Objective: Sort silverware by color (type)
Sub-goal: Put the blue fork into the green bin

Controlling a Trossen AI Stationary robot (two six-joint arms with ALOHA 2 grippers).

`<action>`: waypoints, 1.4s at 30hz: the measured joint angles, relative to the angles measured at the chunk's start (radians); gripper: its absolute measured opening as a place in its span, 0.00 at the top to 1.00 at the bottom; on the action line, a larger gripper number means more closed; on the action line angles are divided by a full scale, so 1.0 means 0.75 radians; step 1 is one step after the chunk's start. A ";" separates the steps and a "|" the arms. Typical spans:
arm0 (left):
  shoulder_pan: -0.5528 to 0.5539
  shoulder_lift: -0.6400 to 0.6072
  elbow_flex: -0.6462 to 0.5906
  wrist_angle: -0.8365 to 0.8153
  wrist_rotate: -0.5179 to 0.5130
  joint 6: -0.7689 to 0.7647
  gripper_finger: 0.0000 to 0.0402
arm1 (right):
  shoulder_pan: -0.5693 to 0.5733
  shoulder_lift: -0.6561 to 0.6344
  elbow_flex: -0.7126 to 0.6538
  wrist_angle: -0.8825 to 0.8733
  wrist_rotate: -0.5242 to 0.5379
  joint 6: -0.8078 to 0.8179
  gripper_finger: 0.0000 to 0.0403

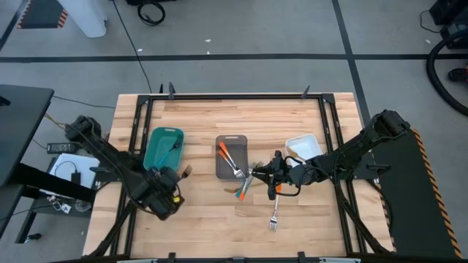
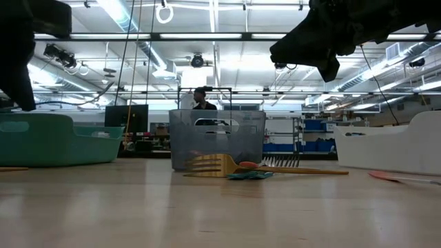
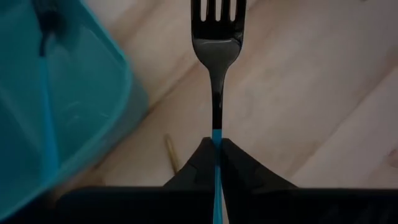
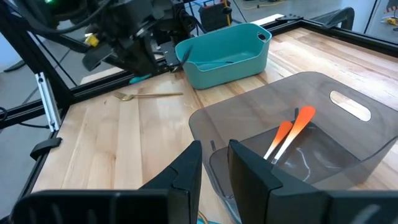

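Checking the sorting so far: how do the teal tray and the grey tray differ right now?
The teal tray is opaque; the grey tray is see-through, as the right wrist view shows. The grey tray holds two orange-handled forks; the teal tray holds a dark utensil, its colour unclear. The teal tray sits nearer the left arm, the grey tray mid-table. Both are rectangular bins on the wooden table.

Bright ceiling strip lights [image 2: 138, 36], backlit silhouettes at table height, blurred teal tray [image 3: 56, 106] close-up.

Glossy metal fork [image 3: 216, 46]; smooth translucent plastic grey tray [image 4: 323, 134]; matt wood table [image 1: 219, 219].
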 joint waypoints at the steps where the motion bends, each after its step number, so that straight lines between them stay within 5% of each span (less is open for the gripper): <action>1: 0.009 -0.015 0.000 -0.015 -0.002 0.004 0.97 | 0.000 0.000 0.000 0.000 0.000 0.000 0.79; 11: 0.127 -0.133 0.002 -0.036 0.006 0.183 0.97 | 0.001 0.000 0.000 0.000 0.000 0.000 0.79; 31: 0.459 -0.357 0.003 -0.079 0.258 0.554 0.97 | 0.001 0.000 0.000 0.000 0.000 -0.001 0.79; 42: 0.626 -0.366 0.003 -0.257 0.203 0.645 0.97 | 0.002 0.000 0.000 0.000 -0.002 -0.001 0.79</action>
